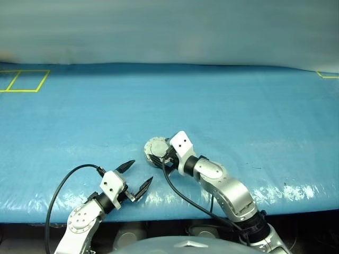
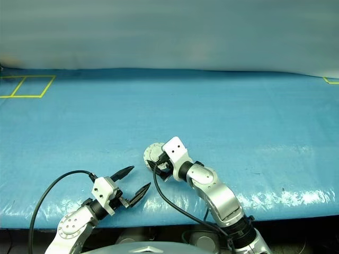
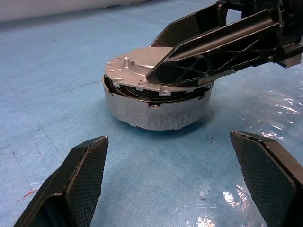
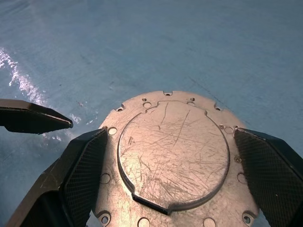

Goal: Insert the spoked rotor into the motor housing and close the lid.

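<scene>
While my right arm reaches forward and to the left, low over the blue worktop [image 1: 254,106], its right pincer [image 4: 170,189] is spread wide, a finger on each side of the lid [image 4: 173,151]. That lid sits slightly tilted on the motor housing [image 3: 156,111], flat face up. My left pincer [image 1: 136,179] hovers nearby, spread too and holding nothing

The motor housing [image 3: 156,109], a squat round silver puck, sits upright on the blue table [image 1: 238,116], near its front edge. The lid [image 4: 173,153], a scratched silvery-grey round plate with a raised centre and small holes round its rim, lies on top of the housing, slightly tilted, a dark gap showing under one side.
</scene>
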You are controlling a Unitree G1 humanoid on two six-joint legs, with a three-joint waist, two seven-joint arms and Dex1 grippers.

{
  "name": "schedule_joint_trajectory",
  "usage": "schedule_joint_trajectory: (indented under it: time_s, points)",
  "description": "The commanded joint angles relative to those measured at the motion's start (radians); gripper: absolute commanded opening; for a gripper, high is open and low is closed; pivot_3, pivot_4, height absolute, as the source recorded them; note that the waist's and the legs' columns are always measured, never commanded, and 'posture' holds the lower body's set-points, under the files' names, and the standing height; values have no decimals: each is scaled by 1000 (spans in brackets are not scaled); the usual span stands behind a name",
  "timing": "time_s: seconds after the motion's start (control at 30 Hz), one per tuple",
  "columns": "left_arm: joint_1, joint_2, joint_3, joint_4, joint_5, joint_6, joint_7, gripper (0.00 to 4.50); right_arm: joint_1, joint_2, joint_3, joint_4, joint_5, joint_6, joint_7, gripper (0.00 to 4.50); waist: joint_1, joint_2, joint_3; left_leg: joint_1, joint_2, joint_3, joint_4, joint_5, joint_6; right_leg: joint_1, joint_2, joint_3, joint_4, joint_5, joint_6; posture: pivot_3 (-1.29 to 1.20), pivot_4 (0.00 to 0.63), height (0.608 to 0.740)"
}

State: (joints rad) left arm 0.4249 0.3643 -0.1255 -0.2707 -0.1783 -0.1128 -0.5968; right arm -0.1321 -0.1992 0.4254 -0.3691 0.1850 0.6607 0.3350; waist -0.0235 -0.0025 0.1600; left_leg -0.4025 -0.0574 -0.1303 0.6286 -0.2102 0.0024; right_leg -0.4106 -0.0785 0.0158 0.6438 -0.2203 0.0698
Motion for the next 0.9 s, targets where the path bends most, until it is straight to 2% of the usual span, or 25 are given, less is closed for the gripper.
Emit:
schedule_joint_trajectory:
  time_s: [0.03, 0.17, 0.43, 0.9]
  points:
    - [7, 2, 8, -11, -8, -16, 0, 4500, 5, 8, 4, -2, -2, -10, 13, 4125, 0, 0, 0, 0, 0, 0, 0, 0, 0, 0, 0, 0, 0, 0, 0, 0, 150, 740]
    - [10, 2, 10, -11, -8, -17, 1, 4500, 3, 12, 7, -4, -12, -24, 18, 3039, 0, 0, 0, 0, 0, 0, 0, 0, 0, 0, 0, 0, 0, 0, 0, 0, 150, 740]
    - [11, 3, 12, -8, -10, -19, -1, 4500, -7, 19, 33, -6, -48, -21, 14, 3022, -1, 0, 0, 1, 0, 0, -1, 0, 0, 0, 0, 0, 0, 0, -1, 0, 150, 740]
    - [10, 4, 14, -6, -8, -21, 0, 4500, -39, 16, 68, -7, -106, 93, -4, 3022, -3, 0, 0, 2, 1, 0, -1, 0, 0, 0, 0, 0, 0, -1, -1, 0, 150, 740]
